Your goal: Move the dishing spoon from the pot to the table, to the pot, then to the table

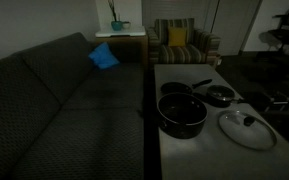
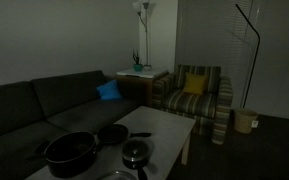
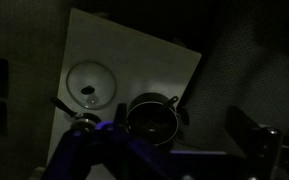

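Note:
The big black pot (image 1: 182, 113) stands on the pale table (image 1: 184, 160) near its sofa-side edge. It also shows in the other exterior view (image 2: 71, 151) and in the wrist view (image 3: 152, 118). A slim dark shape, apparently the dishing spoon's handle (image 1: 142, 112), sticks out over the pot's rim towards the sofa; it also shows in the wrist view (image 3: 186, 112). The rest of the spoon is lost in the dark. My gripper (image 3: 180, 135) hangs high above the table, its fingers wide apart and empty, with the pot seen between them. The gripper is outside both exterior views.
A long-handled black pan (image 1: 179, 89), a small lidded pan (image 1: 220, 96) and a glass lid (image 1: 246, 128) share the table. A dark sofa (image 1: 54, 110) with a blue cushion (image 1: 104, 57) runs alongside. An armchair (image 1: 181, 42) and a side table with a plant (image 1: 119, 30) stand behind.

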Available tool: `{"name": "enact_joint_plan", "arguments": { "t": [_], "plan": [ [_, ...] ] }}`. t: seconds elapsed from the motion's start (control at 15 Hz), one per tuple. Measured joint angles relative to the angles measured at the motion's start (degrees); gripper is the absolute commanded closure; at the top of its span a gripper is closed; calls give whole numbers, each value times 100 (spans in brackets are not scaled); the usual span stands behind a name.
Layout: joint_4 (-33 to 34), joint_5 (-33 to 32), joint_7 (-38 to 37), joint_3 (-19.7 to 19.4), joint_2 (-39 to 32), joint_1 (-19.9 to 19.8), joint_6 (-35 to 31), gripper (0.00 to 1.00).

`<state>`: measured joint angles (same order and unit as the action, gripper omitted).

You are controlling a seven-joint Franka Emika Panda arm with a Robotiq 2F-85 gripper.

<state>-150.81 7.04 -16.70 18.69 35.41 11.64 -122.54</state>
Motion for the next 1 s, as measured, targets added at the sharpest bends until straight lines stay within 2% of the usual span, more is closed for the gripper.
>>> {"name": "enact_joint_plan", "arguments": {
  "t": [0.33,0.6,0.87,1.0],
  "plan": [
    [1,2,-17,-35,-24,2,-147,0],
    [0,130,-92,-146,-365,-1,-933,0],
    [8,523,-149,-364,-1036,-8,-1944,0],
    [43,620,-135,-452,-1349,-5,-2169,0]
  ]
}}
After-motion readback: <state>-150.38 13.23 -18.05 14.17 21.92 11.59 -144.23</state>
